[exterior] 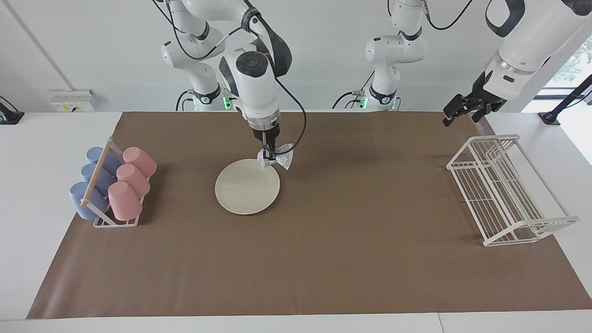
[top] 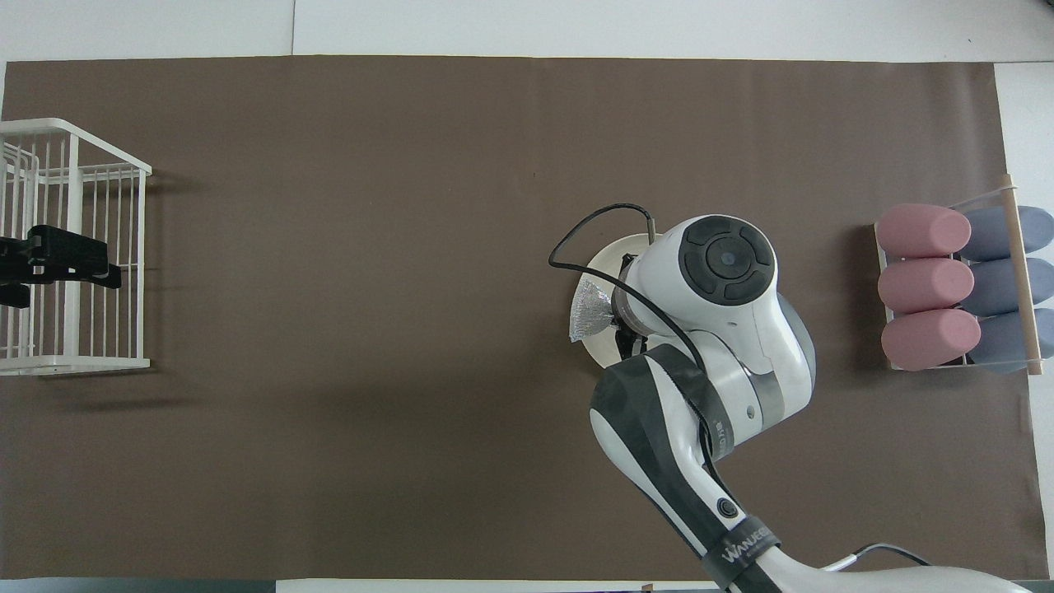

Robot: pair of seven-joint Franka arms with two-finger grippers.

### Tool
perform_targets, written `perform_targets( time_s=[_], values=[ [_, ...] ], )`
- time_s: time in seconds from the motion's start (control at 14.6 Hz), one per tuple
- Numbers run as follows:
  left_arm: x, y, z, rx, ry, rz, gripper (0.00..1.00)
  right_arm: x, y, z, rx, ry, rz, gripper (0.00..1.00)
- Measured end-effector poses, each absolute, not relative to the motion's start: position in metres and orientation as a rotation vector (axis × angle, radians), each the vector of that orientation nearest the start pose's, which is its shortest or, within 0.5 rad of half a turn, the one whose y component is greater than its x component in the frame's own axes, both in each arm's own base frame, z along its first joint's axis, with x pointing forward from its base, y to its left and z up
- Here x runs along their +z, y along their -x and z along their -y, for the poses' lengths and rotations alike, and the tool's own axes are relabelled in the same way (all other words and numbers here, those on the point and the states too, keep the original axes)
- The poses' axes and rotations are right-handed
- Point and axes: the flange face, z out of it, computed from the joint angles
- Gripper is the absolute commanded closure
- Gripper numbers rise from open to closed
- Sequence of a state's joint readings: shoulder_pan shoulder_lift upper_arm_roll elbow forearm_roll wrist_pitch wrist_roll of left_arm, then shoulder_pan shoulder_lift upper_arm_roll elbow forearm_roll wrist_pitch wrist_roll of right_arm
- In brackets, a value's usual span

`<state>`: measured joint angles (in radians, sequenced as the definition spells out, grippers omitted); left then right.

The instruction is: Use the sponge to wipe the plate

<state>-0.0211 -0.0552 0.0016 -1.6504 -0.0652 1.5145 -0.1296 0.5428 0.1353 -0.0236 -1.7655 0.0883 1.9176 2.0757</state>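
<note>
White wall [exterior: 92, 46] (plain), window [exterior: 576, 60] at side.

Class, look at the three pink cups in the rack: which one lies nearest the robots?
The pink cup at the end of its row closest to the robots, highest in the facing view; the other two pink cups lie farther from them.
</note>
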Motion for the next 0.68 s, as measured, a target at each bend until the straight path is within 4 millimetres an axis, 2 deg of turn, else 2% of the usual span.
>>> perform_targets(
  time_s=[0.14,0.41,0.55,0.68],
  values=[
    [0.613,-0.529,0.018,0.136,3.193,0.172,0.00,0.510,-0.515,-0.322,0.114,2.176,-2.200,1.00],
    [0.625,-0.522,0.025,0.103,3.198,0.151,0.00,0.515,-0.486,-0.368,0.118,2.188,-2.185,1.00],
    [0.630,-0.518,0.030,0.100,3.218,0.143,0.00,0.513,-0.483,-0.374,0.119,2.187,-2.191,1.00],
    [0.628,-0.515,0.039,0.132,3.279,0.134,0.00,0.513,-0.490,-0.364,0.116,2.165,-2.213,1.00]
  ],
)
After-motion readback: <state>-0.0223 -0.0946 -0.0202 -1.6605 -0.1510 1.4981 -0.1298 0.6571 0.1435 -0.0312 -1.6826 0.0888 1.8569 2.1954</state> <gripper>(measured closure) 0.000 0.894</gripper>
